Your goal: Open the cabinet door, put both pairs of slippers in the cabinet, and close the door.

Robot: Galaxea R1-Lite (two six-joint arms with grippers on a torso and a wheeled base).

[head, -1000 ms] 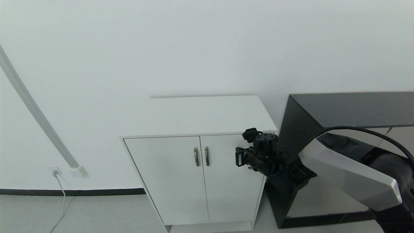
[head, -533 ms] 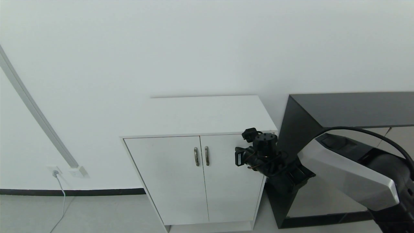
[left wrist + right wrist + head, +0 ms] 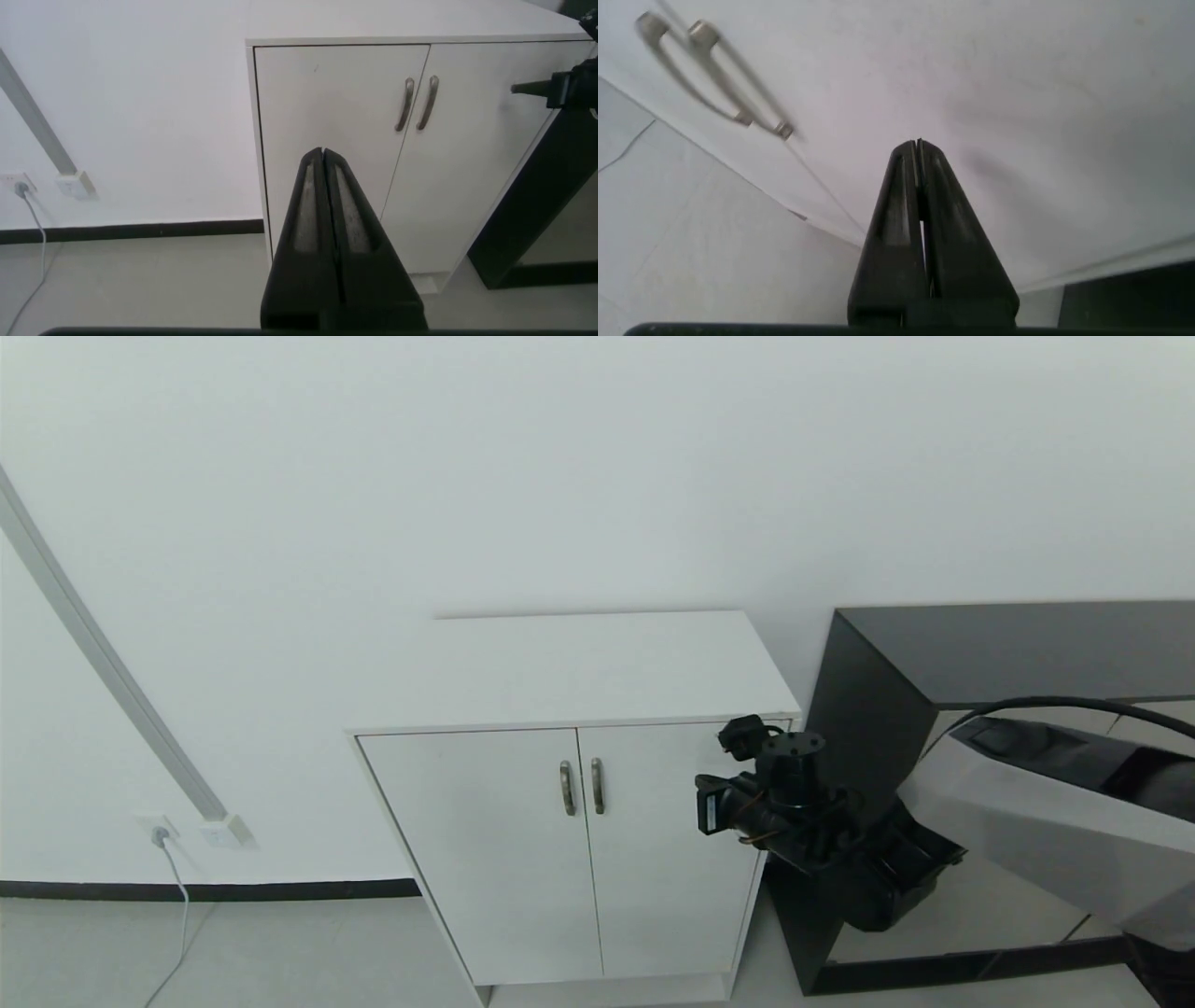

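A white cabinet (image 3: 597, 667) stands against the wall with both doors closed. Two metal handles (image 3: 581, 788) sit side by side where the doors meet. In the right wrist view my right gripper (image 3: 918, 147) is shut with nothing in it, its tip close to the right door (image 3: 1036, 112), off to the side of the handles (image 3: 710, 79). My right wrist (image 3: 775, 793) hangs in front of that door's outer edge. My left gripper (image 3: 322, 154) is shut and empty, held well back from the cabinet (image 3: 336, 103), pointing at the left door.
A black table (image 3: 934, 653) stands directly right of the cabinet, touching or nearly touching its side. A slanted cable duct (image 3: 93, 653) runs down the wall to a socket with a plugged cord (image 3: 161, 835) on the left. Bare grey floor (image 3: 280, 952) lies before the cabinet.
My right arm has drawn slightly to the right, away from the handles; the forearm now lies flatter. The cabinet doors stay closed.
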